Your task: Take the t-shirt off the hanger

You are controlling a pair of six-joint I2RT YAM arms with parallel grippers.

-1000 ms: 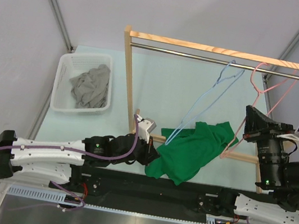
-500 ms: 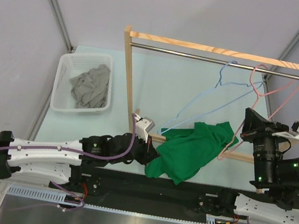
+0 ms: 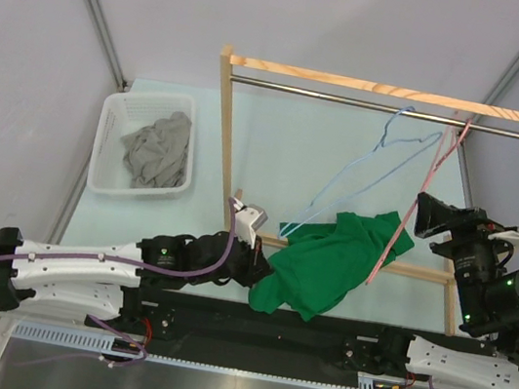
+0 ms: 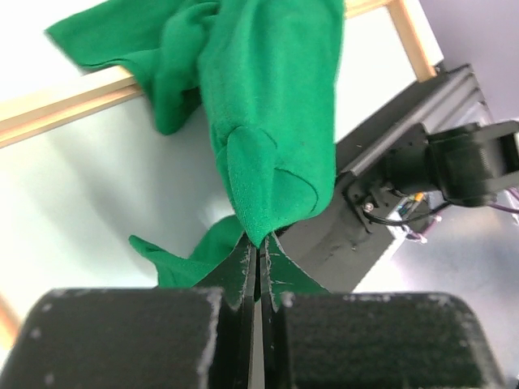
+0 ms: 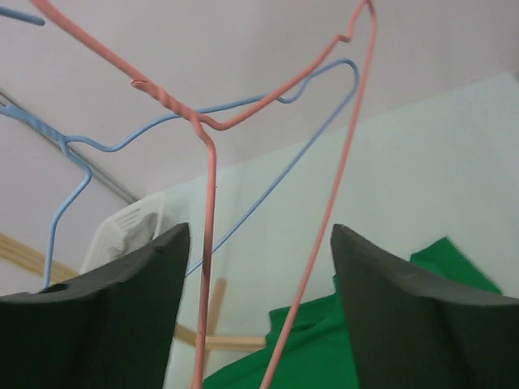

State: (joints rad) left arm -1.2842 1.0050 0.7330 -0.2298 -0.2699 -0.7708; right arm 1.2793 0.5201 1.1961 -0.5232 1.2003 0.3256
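The green t-shirt point(image 3: 328, 263) lies crumpled over the rack's low wooden bar point(image 3: 423, 273). My left gripper point(image 3: 262, 272) is shut on its near edge; in the left wrist view the jaws point(image 4: 258, 243) pinch a fold of the t-shirt point(image 4: 276, 105). The pink hanger point(image 3: 425, 191) hangs from the rail, its lower end at the shirt's right edge; I cannot tell whether it is still inside the cloth. My right gripper point(image 3: 420, 220) stands open beside it. In the right wrist view two wires of the pink hanger point(image 5: 209, 203) pass between the spread fingers, with the t-shirt point(image 5: 312, 348) below.
A blue hanger point(image 3: 373, 163) hangs empty left of the pink one. The wooden rack's upright point(image 3: 224, 140) and metal rail point(image 3: 334, 96) frame the area. A white bin point(image 3: 113, 122) with a grey garment sits far left.
My right gripper has opened and let go of the pink hanger, which still slants down to the left from the rail. The left gripper kept its hold on the shirt.
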